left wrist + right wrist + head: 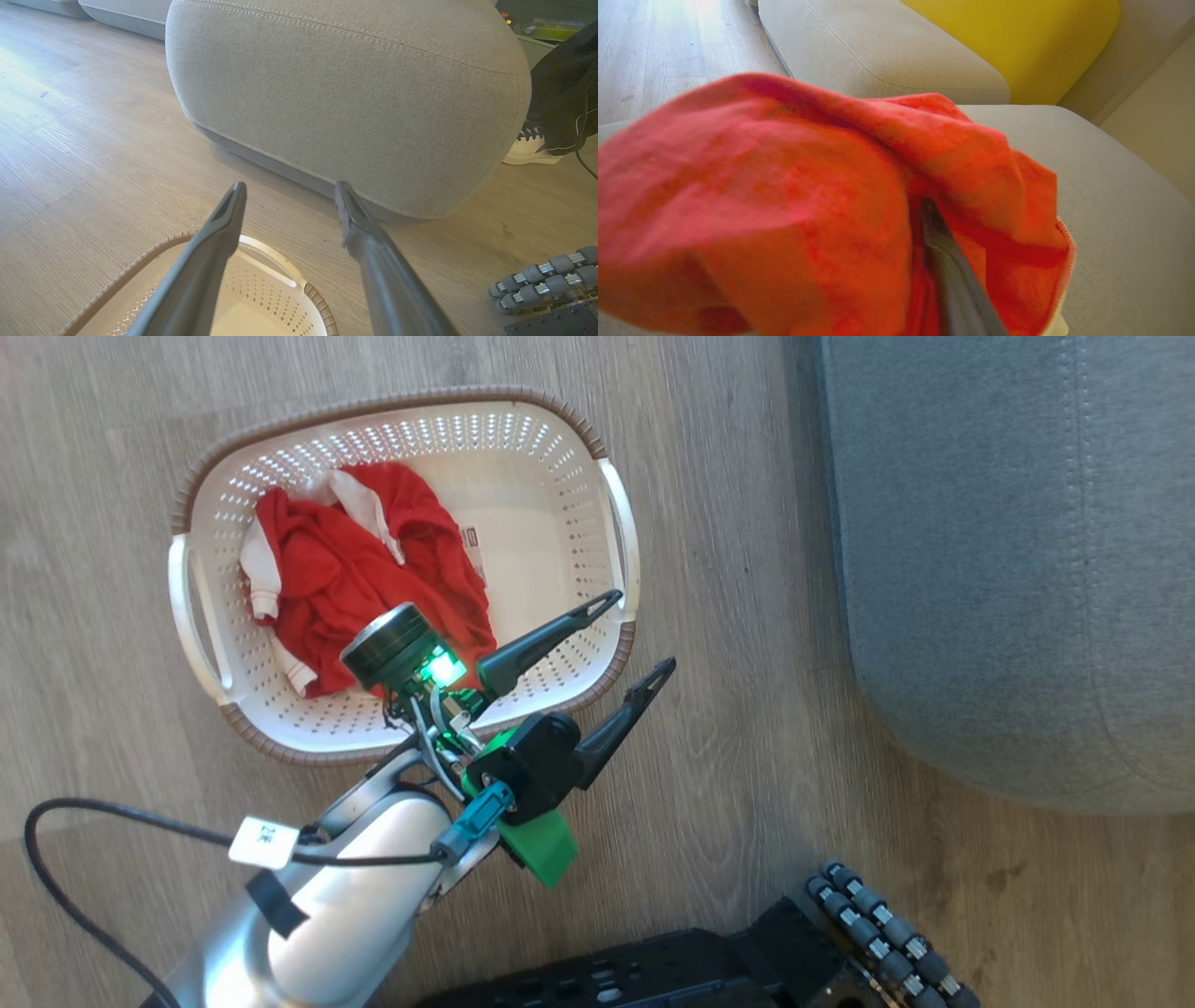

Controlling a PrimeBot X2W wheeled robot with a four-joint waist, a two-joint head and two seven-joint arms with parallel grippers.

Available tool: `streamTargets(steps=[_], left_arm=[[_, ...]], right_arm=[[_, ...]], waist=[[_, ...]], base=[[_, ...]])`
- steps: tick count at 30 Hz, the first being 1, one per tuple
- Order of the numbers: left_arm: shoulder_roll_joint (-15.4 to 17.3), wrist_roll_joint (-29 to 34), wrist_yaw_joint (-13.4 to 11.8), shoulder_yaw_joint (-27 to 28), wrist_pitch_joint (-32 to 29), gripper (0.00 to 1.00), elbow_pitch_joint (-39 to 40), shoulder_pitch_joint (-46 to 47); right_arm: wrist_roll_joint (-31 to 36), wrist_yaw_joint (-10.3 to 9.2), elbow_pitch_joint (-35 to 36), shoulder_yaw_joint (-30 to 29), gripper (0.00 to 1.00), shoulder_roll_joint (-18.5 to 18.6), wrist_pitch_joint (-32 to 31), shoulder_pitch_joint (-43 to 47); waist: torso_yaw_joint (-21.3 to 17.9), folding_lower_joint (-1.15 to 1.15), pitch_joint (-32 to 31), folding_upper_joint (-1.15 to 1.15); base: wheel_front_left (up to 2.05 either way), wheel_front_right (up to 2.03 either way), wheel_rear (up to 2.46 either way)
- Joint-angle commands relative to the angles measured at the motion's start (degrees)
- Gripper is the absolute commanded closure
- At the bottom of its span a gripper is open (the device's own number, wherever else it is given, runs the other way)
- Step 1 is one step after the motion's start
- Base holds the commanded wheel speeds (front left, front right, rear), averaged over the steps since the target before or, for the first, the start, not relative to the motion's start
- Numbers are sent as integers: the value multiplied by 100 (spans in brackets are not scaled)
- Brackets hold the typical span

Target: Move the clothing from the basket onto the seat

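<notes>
Here, red clothing (784, 186) over seat (1115, 214), perhaps gripped

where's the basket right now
In the head view the basket sits on the floor at upper left, left of the seat, red clothing inside, the left gripper over its near right corner.

Head view looks down on cream perforated plastic basket (504, 439) and grey fabric sofa (1008, 551); low left wrist view shares both; right wrist view sits close over the sofa.
</notes>
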State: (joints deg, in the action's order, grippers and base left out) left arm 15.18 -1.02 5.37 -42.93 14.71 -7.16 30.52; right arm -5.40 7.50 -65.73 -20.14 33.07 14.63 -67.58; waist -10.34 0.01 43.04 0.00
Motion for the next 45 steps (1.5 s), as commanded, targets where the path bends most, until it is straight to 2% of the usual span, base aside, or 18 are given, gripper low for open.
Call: streamTargets(steps=[1,10,18,25,29,33,37,39,45], left_arm=[[15,19,-10,101,29,0,143,-53],[-243,-105,27,123,29,0,85,-179],[-615,-287,89,267,29,0,3,-620],[-942,-398,138,558,29,0,11,-1169],[-1060,-395,66,940,29,0,-12,-1477],[-1145,-391,66,1205,29,0,40,-1730],[-1180,-411,67,1415,29,0,89,-1926],[-1197,-457,53,1606,29,0,130,-2055],[-1222,-460,-52,2157,29,0,222,-2258]], right_arm=[[-130,-1,64,25,0,221,37,-20],[-237,-1,79,511,0,302,37,365],[-120,-1,1,1196,0,486,37,752],[-253,-1,338,1938,0,570,37,851],[-437,-1,878,2432,0,513,37,953],[-822,-1,1680,2657,0,467,37,1184],[-1090,-1,2304,2720,0,390,37,1476],[-1470,-1,2734,2606,0,194,37,1669],[-1991,-1,4053,2381,0,-227,37,2477]], waist=[[-16,-1,-82,0],[-40,-1,-724,0],[-15,-1,-1875,0],[73,-1,-2888,0],[114,-1,-3326,0],[225,-1,-3696,0],[296,-1,-3924,0],[329,-1,-4024,0],[527,-1,-4197,0]], base=[[0,0,0],[0,0,0],[0,0,0],[0,0,0],[0,0,0],[0,0,0],[0,0,0],[0,0,0],[0,0,0]])
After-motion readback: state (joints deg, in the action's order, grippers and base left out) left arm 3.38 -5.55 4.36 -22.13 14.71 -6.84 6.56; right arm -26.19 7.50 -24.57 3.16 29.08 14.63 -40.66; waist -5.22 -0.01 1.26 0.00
